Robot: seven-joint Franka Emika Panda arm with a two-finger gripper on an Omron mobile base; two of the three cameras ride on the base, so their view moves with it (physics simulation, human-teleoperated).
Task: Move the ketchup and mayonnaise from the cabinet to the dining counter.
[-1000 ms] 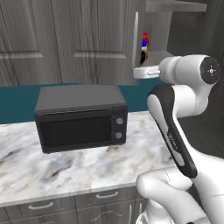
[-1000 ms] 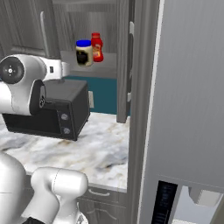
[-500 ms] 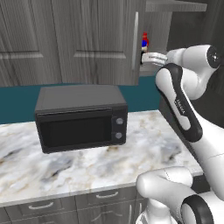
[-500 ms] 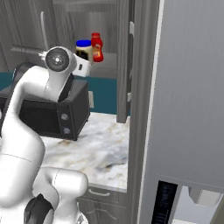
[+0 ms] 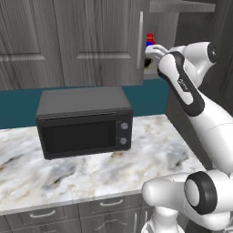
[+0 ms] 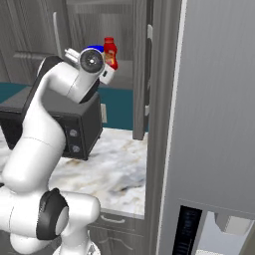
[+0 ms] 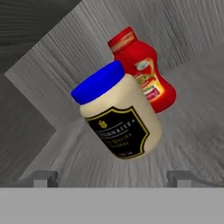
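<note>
White glossy arm (image 5: pixel 200 113), dark joints, rounded segments

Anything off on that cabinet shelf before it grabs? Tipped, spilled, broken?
Nothing stands out. The mayonnaise and the ketchup stand on the shelf of the cabinet, lids on, no spill. Their tilt in the hand view is only the camera's roll. The gripper faces the jar, jaws open.

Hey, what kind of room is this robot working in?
A rendered home kitchen, most likely: a black microwave sits on a marble counter beneath grey wall cabinets, and the open cabinet shelf holds a mayonnaise jar and a ketchup bottle.
</note>
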